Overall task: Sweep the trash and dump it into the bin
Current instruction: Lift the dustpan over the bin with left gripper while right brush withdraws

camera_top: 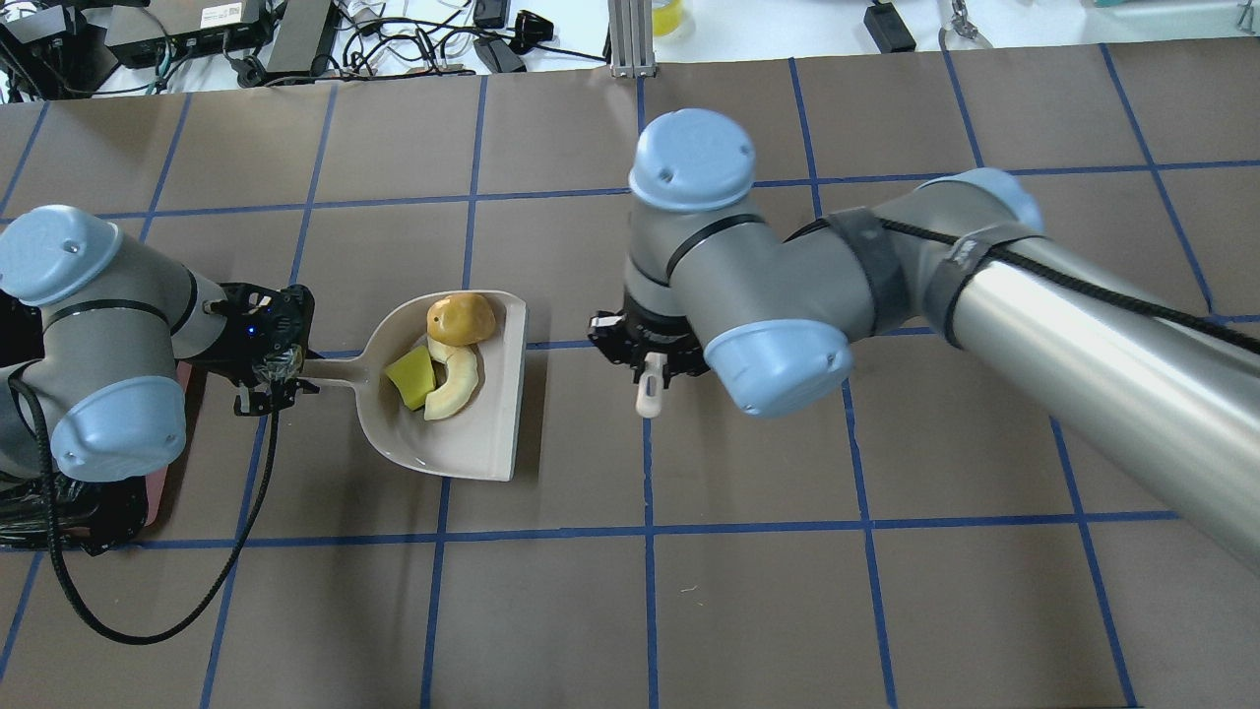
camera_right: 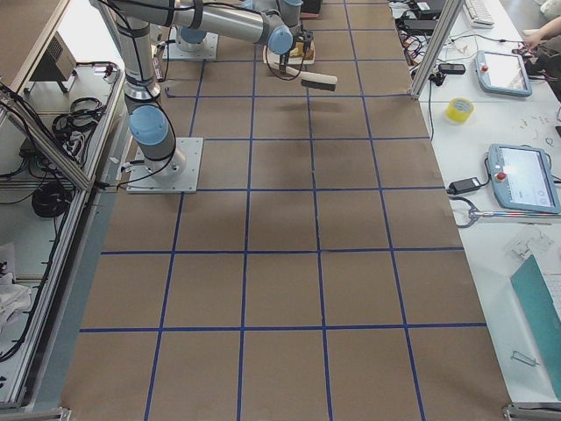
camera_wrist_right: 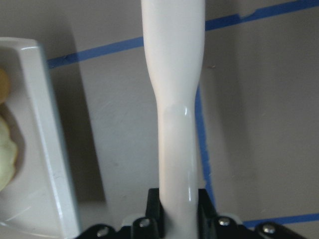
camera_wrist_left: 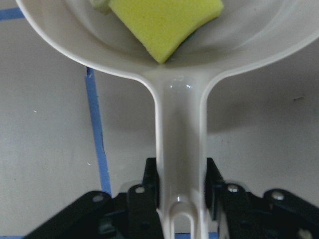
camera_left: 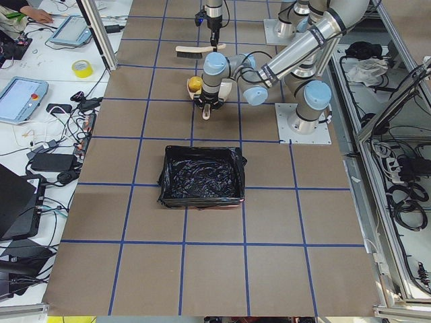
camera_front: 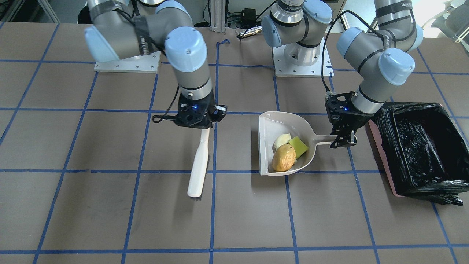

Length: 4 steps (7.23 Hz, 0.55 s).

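The trash lies in a white dustpan [camera_front: 268, 126]: an orange-yellow potato-like lump [camera_front: 283, 158], a pale yellow peel [camera_front: 281, 140] and a yellow-green sponge [camera_front: 299, 146]. The overhead view shows the same lump [camera_top: 460, 318], peel [camera_top: 455, 386] and sponge [camera_top: 411, 378]. My left gripper [camera_front: 343, 140] is shut on the dustpan's handle [camera_wrist_left: 180, 139], beside the bin [camera_front: 421, 146], a pink tub lined with a black bag. My right gripper [camera_front: 202, 125] is shut on the handle of a white brush [camera_front: 198, 165], left of the dustpan in the front-facing view. I cannot tell whether the dustpan rests on the table.
The brown table has a blue tape grid. The bin [camera_left: 202, 176] stands on my left, mostly hidden under my left arm in the overhead view. Both arm bases [camera_front: 302, 55] sit at the table's robot side. Cables and devices lie beyond the far edge.
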Motion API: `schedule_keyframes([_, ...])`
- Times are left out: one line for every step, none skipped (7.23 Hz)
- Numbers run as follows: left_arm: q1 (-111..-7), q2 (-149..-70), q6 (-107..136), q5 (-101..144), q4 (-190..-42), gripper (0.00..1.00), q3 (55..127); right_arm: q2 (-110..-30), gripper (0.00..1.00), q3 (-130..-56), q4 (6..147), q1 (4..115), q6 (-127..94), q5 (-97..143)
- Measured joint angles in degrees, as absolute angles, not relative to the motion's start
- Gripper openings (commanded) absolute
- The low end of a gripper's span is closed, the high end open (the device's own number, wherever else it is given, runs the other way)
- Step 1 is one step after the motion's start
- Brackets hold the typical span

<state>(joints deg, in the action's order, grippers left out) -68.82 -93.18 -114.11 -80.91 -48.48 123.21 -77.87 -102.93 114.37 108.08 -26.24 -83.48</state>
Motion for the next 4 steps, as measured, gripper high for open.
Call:
schedule_keyframes([-67.63, -93.19, -113.85, -78.49, -48.71, 0.0, 121.38, -78.62, 0.0, -102.48, 112.6, 101.83, -18.23, -84.13])
schedule_keyframes([-65.45, -93.22, -113.93, -75.91, -49.14, 0.0, 119.98, -78.43, 0.0, -101.55, 111.98, 95.02, -10.57, -84.44])
schedule_keyframes([-62.6, -93.19, -114.31, -73.45, -50.88, 0.0, 118.55, -77.98, 0.0, -100.43, 111.82, 88.76, -3.63, -84.93])
schedule_keyframes([-59.09, -93.09, -114.89, -70.78, -55.18, 0.0, 116.19, -77.17, 0.0, -99.3, 111.92, 83.72, 1.95, -86.11])
